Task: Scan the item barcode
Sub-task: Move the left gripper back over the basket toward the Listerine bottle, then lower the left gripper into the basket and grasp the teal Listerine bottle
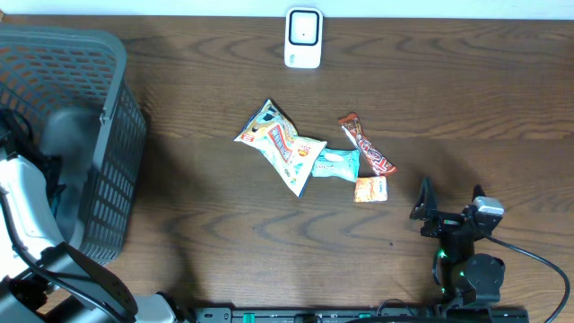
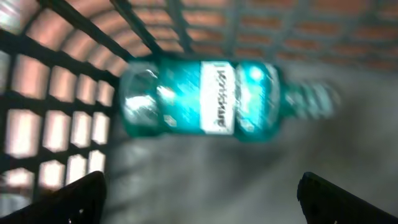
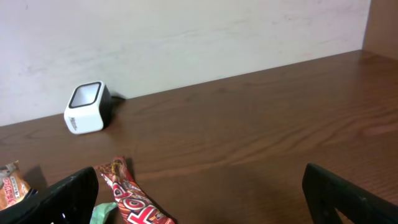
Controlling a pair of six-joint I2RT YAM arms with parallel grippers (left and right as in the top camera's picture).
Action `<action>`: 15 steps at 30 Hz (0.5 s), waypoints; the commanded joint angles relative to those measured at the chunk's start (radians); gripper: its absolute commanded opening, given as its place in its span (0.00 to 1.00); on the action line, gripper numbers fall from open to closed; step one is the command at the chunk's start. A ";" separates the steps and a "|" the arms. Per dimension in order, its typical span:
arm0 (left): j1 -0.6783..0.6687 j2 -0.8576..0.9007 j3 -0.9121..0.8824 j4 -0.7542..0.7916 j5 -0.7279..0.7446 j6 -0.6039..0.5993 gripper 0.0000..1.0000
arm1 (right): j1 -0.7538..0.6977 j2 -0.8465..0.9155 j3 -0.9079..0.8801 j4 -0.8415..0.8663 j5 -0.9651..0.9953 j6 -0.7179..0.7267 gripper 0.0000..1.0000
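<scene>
A teal bottle (image 2: 205,99) is seen lying on its side inside the grey basket (image 1: 112,170), which is set at the left end of the table (image 1: 179,99); the view of it is blurred. The left gripper (image 2: 208,202) is pointed at the bottle, apart from it, its jaws spread wide and empty. A white scanner (image 1: 303,38) is placed at the far edge. Snack packets (image 1: 282,148), a chocolate bar (image 1: 366,154) and a small orange packet (image 1: 370,189) are scattered mid-table. The right gripper (image 3: 205,199) is held wide and empty near the bar.

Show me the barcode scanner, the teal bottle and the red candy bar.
barcode scanner (image 1: 303,38), overhead view, middle of its white body.
teal bottle (image 2: 211,99), left wrist view, on its label.
red candy bar (image 1: 367,145), overhead view, middle of the wrapper.
</scene>
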 commanded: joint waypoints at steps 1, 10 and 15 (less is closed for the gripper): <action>0.028 0.018 0.016 -0.001 -0.188 0.036 0.98 | -0.004 -0.005 -0.002 -0.002 0.009 -0.014 0.99; 0.061 0.085 0.014 0.021 -0.196 0.035 0.18 | -0.004 -0.005 -0.002 -0.002 0.009 -0.014 0.99; 0.061 0.160 0.014 0.051 -0.197 0.035 0.08 | -0.004 -0.005 -0.002 -0.002 0.009 -0.014 0.99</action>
